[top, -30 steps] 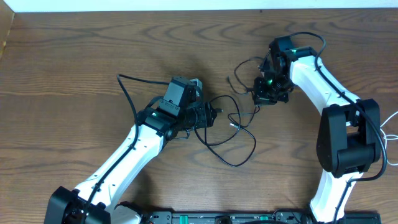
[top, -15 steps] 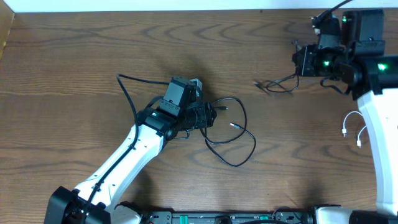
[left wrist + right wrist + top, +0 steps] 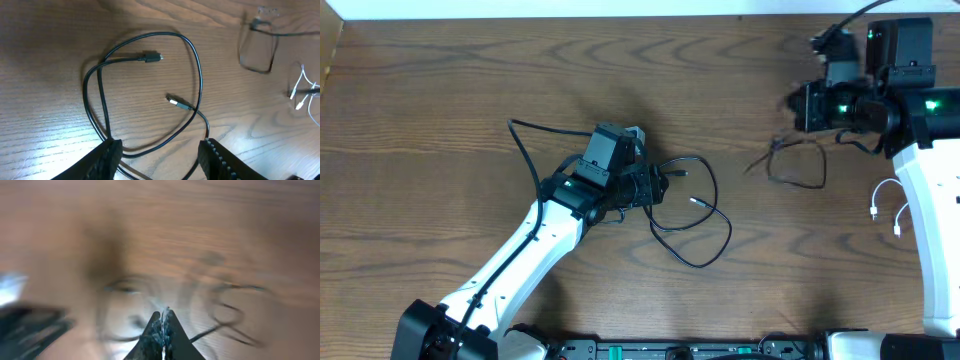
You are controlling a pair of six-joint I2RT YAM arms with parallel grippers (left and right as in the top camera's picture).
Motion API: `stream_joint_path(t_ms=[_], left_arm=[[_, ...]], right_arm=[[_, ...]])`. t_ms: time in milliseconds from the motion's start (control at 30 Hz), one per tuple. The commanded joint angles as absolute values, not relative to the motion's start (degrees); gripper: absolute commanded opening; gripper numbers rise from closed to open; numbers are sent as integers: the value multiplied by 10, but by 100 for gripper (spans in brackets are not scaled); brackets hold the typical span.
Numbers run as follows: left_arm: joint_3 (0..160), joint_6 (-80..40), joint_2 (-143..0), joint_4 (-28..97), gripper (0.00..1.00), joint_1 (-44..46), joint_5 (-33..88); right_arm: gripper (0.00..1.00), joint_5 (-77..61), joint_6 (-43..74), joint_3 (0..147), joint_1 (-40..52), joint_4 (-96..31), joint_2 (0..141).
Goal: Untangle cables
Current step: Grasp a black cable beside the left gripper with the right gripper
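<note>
Overhead, the left claw (image 3: 663, 187) sits at the edge of the black cable (image 3: 722, 226), which lies looped on the table (image 3: 440, 100). The right claw (image 3: 798, 107), far right, has a thin dark cable (image 3: 821, 170) dangling from it, with the white cable (image 3: 883, 188) nearby. Left wrist: fingers (image 3: 111, 156) spread, the black cable running between them. Right wrist, badly blurred: fingers (image 3: 156, 330) pressed together, pinching the dark cable.
</note>
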State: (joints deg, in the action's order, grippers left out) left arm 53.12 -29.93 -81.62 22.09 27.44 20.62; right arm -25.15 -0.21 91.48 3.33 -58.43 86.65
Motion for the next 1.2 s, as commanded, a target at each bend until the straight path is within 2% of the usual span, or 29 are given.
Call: stream_joint_path(t_ms=[0,67,167,233,333,433,467,500,533,567,633,733,933,1167], left_arm=[[536,-264,-818,200,54,275,245],[536,-226,-818,154,54,275,333],[536,-223,-818,93,55,275,388],[536,-226,-818,77,55,275,380],[536,-226,-818,79,55,275,355],[536,-227,-819,89,55,275,349],[536,-227,-819,92,56,275,349],[536,-227,-820,99,55,275,348],[536,-227,-821,105,55,275,342],[536,-227,-820,116,56,275,331],[536,-227,-821,128,56,275,323],[536,-227,-821,136,56,275,323],[536,-227,-821,141,56,275,323],[536,-228,-821,141,55,275,323]], right_arm=[[1,-461,-69,914,34,-575,867],[1,-471,-60,914,34,-572,867],[1,-463,-45,914,34,-570,867],[3,-400,-30,914,34,-578,867],[7,-211,31,909,34,-627,872],[15,-122,91,878,34,-661,875],[21,-119,105,866,34,-663,875],[31,-120,132,839,34,-662,875],[35,-119,152,819,34,-657,875],[41,-119,184,784,34,-639,875],[46,-138,236,722,34,-586,875],[46,-210,269,639,35,-480,875],[47,-216,358,539,41,-344,875],[48,-199,442,456,101,-105,876]])
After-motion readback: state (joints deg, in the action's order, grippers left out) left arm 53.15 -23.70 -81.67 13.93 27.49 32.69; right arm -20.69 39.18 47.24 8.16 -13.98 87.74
